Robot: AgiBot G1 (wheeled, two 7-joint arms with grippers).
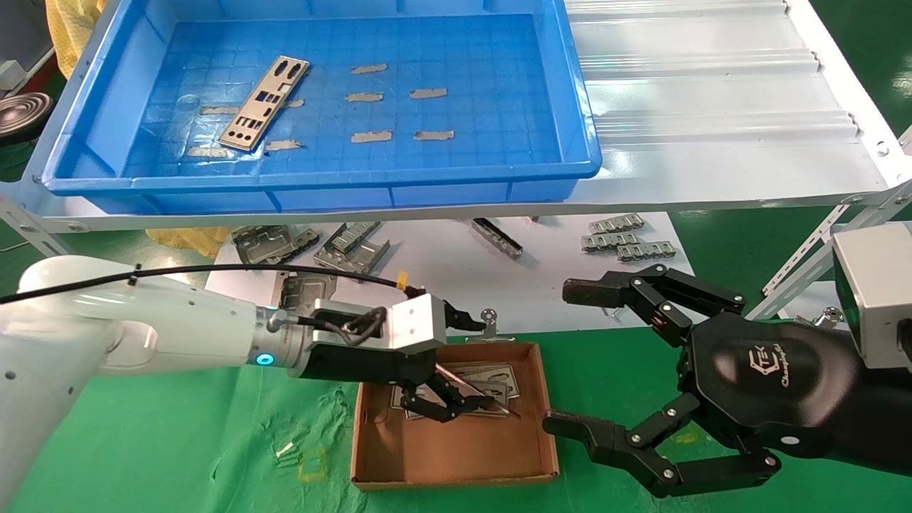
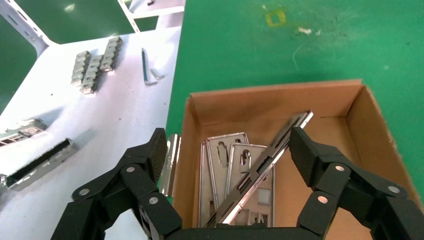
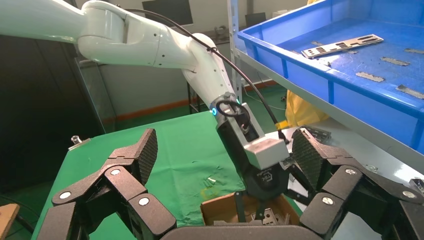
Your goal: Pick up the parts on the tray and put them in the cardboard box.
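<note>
A green cloth-covered desk [image 1: 178, 442] fills the lower part of the head view, with a white ribbed metal shelf [image 1: 712, 107] across the top of the frame carrying the large shallow bright-blue plastic tray [image 1: 320, 182]. On the tray's grid floor, towards the upper left of the frame, one thin silver-grey punched metal plate [image 1: 265, 103] lies flat and slanted, well clear of every wall, among small grey tape strips [image 1: 370, 96]. Below the shelf edge a white sheet [image 1: 456, 278] holds bulkier folded grey metal brackets [image 1: 353, 246]. The small shallow brown cardboard box [image 1: 456, 445] sits at lower centre on the green cloth, its far wall just beside the white sheet. The left gripper [image 2: 227, 150] reaches into the box from the left; its fingers [image 2: 307, 150] are spread apart, and a tilted plate [image 2: 265, 167] leans between them, one end raised near the box's far wall, over plates lying flat [image 2: 227, 150] in the box's far half. The near half of the box floor is bare. The right gripper [image 1: 570, 356] hovers at lower right of the frame, just beside the box's right wall, fingers wide apart and holding nothing.
</note>
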